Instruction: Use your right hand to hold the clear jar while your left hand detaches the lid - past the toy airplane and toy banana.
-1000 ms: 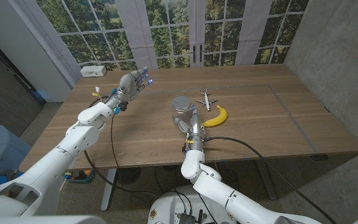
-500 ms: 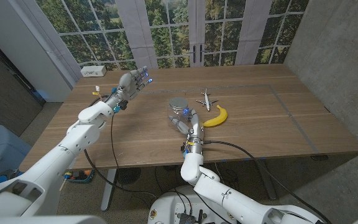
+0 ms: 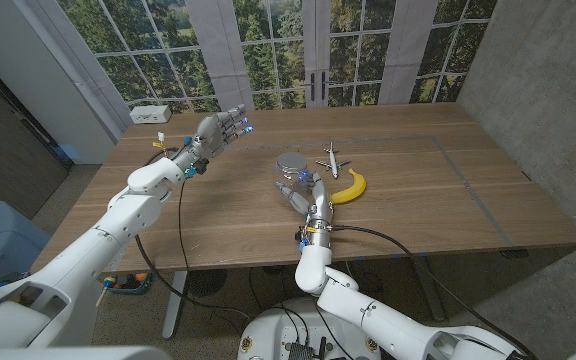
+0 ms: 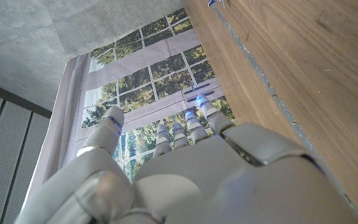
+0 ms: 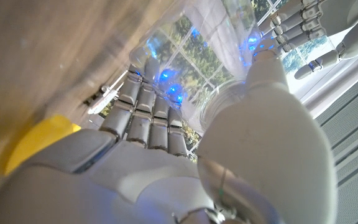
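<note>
My right hand (image 3: pixel 303 195) has closed in around the clear glass jar with its grey lid (image 3: pixel 291 172) and grips it. My left hand (image 3: pixel 220 130) hovers spread, well apart. Yellow toy banana (image 3: pixel 350 187) lies just beside.

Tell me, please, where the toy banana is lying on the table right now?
In the head view the toy banana lies right of centre, just right of the clear jar and the right robot hand, with the toy airplane just beyond it.

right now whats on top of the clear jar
A grey lid sits on top of the clear jar. The right robot hand wraps the jar's near side, covering only some of its lower part, and the jar looks empty.
</note>
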Robot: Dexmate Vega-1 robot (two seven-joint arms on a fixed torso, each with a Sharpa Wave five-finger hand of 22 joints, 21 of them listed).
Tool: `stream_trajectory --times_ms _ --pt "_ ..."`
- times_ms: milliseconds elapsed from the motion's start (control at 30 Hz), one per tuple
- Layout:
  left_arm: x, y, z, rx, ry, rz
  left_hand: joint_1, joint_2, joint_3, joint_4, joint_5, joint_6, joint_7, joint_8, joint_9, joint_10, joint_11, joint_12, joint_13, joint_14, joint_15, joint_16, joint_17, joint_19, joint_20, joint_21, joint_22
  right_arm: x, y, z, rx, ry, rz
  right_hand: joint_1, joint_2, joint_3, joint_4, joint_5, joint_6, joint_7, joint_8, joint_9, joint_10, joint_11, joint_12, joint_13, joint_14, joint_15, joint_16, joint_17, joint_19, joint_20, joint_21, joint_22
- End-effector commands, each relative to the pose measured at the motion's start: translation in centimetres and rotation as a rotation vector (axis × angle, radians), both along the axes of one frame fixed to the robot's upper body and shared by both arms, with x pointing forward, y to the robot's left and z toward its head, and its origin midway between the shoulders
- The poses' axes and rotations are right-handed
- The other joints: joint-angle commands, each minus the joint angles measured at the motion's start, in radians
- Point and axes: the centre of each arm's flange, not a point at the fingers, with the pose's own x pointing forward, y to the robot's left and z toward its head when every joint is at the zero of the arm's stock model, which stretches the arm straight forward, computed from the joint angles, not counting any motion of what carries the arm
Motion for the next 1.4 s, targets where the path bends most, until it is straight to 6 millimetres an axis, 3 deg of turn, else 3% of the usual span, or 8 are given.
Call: stream_trajectory --times_ms 33,233,533,900,1133,1400 --pt "-1.2 -0.8 1.7 0.141 -0.074 0.064 0.046 -0.019 0.002 -0.008 0.0 0.054 -0.037 0.019 0.005 0.05 0.001 0.015 0.006 0.05 -0.01 0.008 0.005 0.044 0.021 0.011 0.006 -0.2 -2.4 1.3 -0.068 -0.071 -0.085 0.161 0.155 0.089 0.009 0.004 0.429 -0.233 0.058 -0.01 0.339 -0.304 0.092 0.108 0.335 -0.37 0.053 0.504 0.064 -0.09 0.014 0.0" --pt "-2.3 -1.2 3.1 0.256 -0.137 0.121 0.107 -0.052 -0.005 -0.011 0.0 0.106 -0.063 0.031 0.01 0.104 -0.003 0.027 0.015 0.123 -0.047 0.022 0.012 0.102 0.036 0.023 0.011 -0.3 -3.2 2.0 -0.141 -0.076 -0.122 0.16 0.141 0.093 0.01 0.007 0.443 -0.242 0.053 -0.026 0.348 -0.302 0.084 0.105 0.334 -0.37 0.043 0.518 0.054 -0.096 0.023 -0.004" --pt "-4.0 -1.8 4.6 0.423 -0.191 0.15 0.171 -0.093 -0.013 -0.014 0.001 0.131 -0.091 0.036 0.013 0.109 -0.02 0.023 0.021 0.145 -0.059 0.022 0.017 0.157 0.049 0.037 0.015 -0.6 -3.8 3.6 -0.236 -0.046 -0.172 0.158 0.128 0.101 0.012 0.014 0.458 -0.246 0.043 -0.048 0.359 -0.307 0.072 0.105 0.338 -0.371 0.029 0.542 0.04 -0.101 0.038 -0.012" --pt "-5.2 -2.5 5.4 0.526 -0.214 0.124 0.227 -0.138 -0.024 -0.011 0.0 0.097 -0.111 0.02 0.015 0.072 -0.017 0.005 0.024 0.128 -0.055 0.009 0.019 0.185 0.058 0.041 0.016 -1.0 -4.1 5.0 -0.31 -0.04 -0.246 0.156 0.12 0.112 0.014 0.017 0.462 -0.246 0.032 -0.06 0.364 -0.307 0.063 0.116 0.34 -0.371 0.017 0.568 0.015 -0.104 0.048 -0.022" --pt "-5.3 -3.3 5.5 0.596 -0.208 0.103 0.268 -0.159 -0.03 -0.01 0.0 0.085 -0.115 0.014 0.015 0.068 -0.009 0.004 0.025 0.131 -0.05 0.008 0.019 0.225 0.038 0.049 0.015 -1.2 -4.6 5.5 -0.338 -0.079 -0.278 0.147 0.117 0.115 0.02 0.019 0.468 -0.25 0.028 -0.063 0.372 -0.307 0.056 0.115 0.342 -0.37 0.011 0.582 0.009 -0.109 0.055 -0.029" --pt "-5.0 -4.1 5.6 0.671 -0.177 0.081 0.311 -0.171 -0.03 -0.01 0.002 0.081 -0.116 0.011 0.015 0.078 -0.002 0.006 0.025 0.12 -0.035 0.001 0.018 0.233 0.036 0.044 0.012 -1.5 -5.4 6.1 -0.376 -0.132 -0.31 0.136 0.109 0.114 0.026 0.031 0.475 -0.261 0.023 -0.065 0.375 -0.313 0.049 0.124 0.343 -0.371 0.002 0.604 -0.001 -0.121 0.066 -0.038"
